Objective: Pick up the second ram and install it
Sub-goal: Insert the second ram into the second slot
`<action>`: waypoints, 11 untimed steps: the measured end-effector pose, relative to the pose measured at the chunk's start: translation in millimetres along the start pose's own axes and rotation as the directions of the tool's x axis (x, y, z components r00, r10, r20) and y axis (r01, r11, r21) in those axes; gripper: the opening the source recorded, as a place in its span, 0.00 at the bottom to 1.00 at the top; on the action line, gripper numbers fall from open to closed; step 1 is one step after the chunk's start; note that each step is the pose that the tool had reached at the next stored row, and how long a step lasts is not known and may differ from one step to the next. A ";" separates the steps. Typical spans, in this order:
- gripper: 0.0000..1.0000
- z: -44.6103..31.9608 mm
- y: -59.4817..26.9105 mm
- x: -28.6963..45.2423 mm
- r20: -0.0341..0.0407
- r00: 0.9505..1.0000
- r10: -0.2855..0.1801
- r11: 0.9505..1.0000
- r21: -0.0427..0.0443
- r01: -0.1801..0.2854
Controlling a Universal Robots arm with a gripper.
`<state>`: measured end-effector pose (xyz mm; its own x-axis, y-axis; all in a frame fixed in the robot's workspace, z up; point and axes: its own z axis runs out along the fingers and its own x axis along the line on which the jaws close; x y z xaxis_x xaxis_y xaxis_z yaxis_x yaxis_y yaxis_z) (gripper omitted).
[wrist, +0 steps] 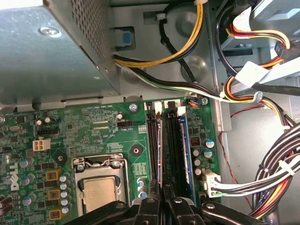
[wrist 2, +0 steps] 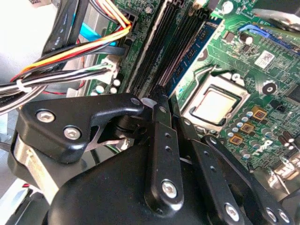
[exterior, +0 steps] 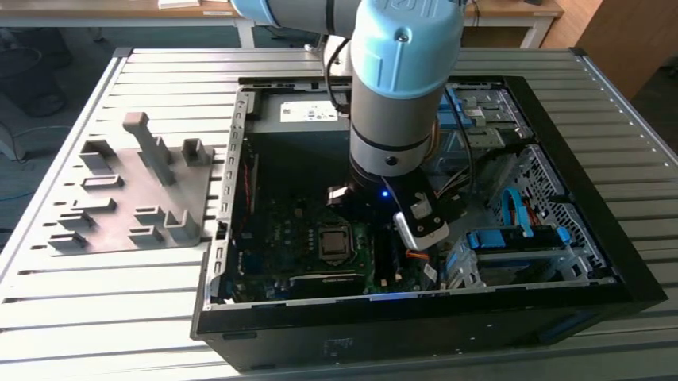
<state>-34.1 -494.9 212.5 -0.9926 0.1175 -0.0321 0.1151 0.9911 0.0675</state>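
My gripper (exterior: 371, 236) reaches down into the open computer case (exterior: 627, 266), at the memory slots (wrist: 173, 140) beside the processor socket (wrist: 98, 190). In both wrist views the two black fingers stand close together over the slots (wrist 2: 159, 51). A thin dark edge, the second ram (wrist: 165, 190), sits upright between the fingertips and lines up with a black slot. The gripper (wrist: 164, 196) looks shut on it. How deep the stick sits in the slot is hidden by the fingers (wrist 2: 161, 140).
Bundled power cables (wrist: 262, 183) crowd one side of the slots, and the metal power supply box (wrist: 47, 51) stands past the board. Outside the case, on the exterior view's left, lies a grey fixture plate (exterior: 127, 198) with plastic blocks. Blue drive latches (exterior: 498, 238) sit beside the arm.
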 end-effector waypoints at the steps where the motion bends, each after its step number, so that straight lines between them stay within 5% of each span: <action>1: 0.14 0.1 0.3 -0.1 0.000 1.000 0.001 1.000 0.000 -0.001; 11: 0.14 2.5 2.5 0.3 0.000 1.000 0.002 1.000 0.002 -0.002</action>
<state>-34.0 -492.2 210.2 -0.9924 0.1191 -0.0323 0.1168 0.9910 0.0654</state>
